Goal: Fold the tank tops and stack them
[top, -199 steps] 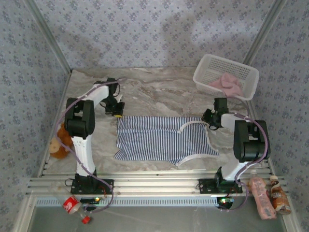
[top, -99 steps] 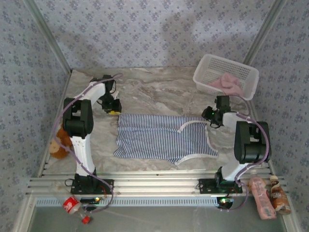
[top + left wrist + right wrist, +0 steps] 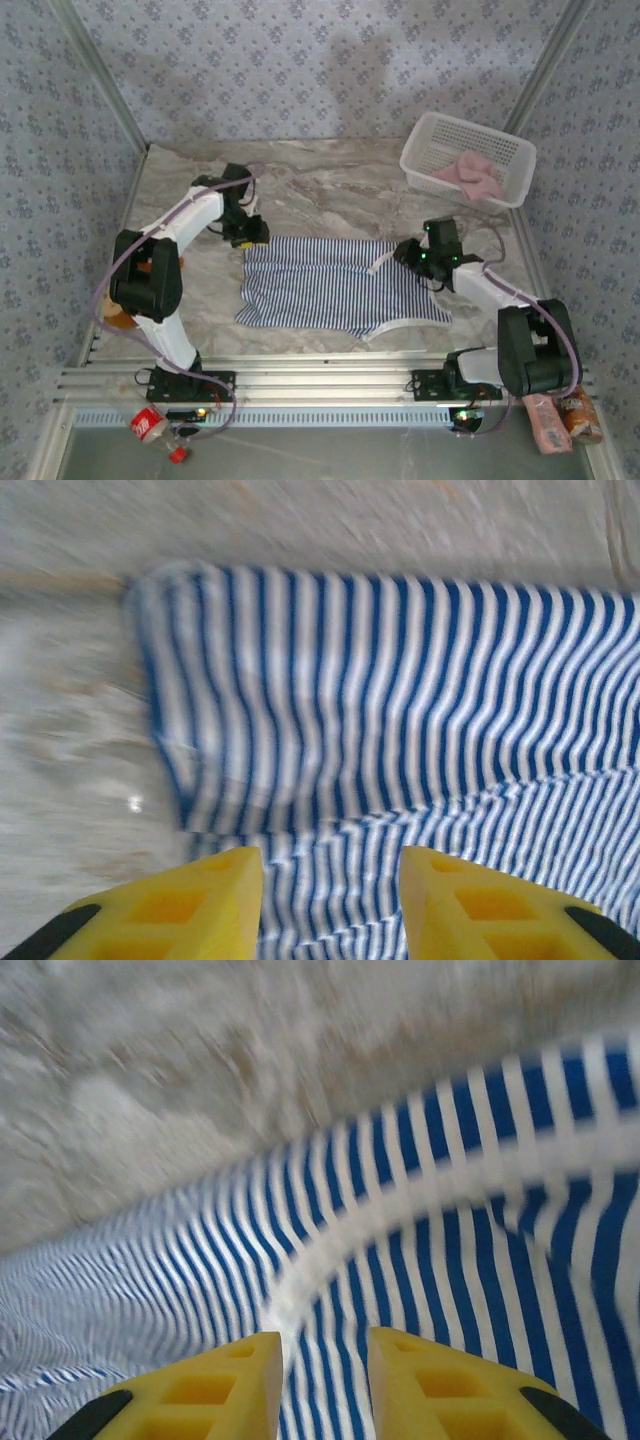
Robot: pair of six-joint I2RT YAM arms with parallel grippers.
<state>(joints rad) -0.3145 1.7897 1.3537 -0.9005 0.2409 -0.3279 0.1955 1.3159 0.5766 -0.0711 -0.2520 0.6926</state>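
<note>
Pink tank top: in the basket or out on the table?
In: the pink tank top lies crumpled inside the white lattice basket, not yet folded.

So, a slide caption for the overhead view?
Two arms poised at a striped tank top with its far side folded in; pink top lies in the white basket.

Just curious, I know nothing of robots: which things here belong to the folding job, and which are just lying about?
Job: striped top; pink top; basket holding the pink top.
Lying about: brown toy; red bottle; pink bottle.
</note>
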